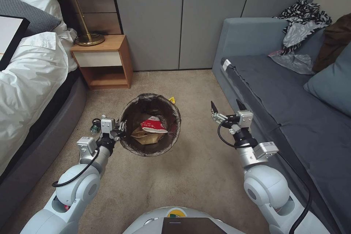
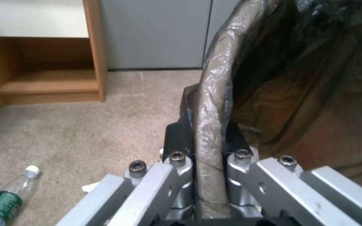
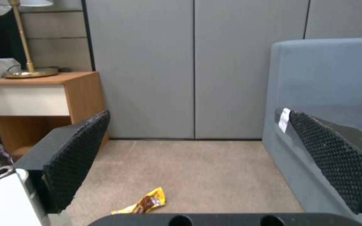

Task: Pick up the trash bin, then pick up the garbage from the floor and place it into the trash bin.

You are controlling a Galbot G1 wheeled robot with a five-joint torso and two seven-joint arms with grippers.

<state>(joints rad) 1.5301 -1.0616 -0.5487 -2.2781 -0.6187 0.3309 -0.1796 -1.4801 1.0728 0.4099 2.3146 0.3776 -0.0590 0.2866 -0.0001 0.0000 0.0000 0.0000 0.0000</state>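
Observation:
My left gripper (image 1: 120,128) is shut on the rim of the trash bin (image 1: 126,111), held above the carpet; the wrist view shows its fingers (image 2: 179,138) clamping the bag-covered rim (image 2: 212,119). Inside the bin lie a tan paper bag (image 1: 146,137) and a red-and-white snack packet (image 1: 153,124). A clear bottle with a green label (image 2: 5,201) lies on the floor left of the bin (image 1: 94,129). A yellow wrapper (image 3: 145,204) lies on the carpet just beyond the bin (image 1: 172,99). My right gripper (image 1: 226,106) hangs open and empty to the bin's right, beside the sofa.
A wooden nightstand (image 1: 104,60) with a brass lamp stands at the back left, next to the bed (image 1: 29,76). A grey sofa (image 1: 285,91) runs along the right. Grey cabinet doors (image 1: 182,18) close off the back.

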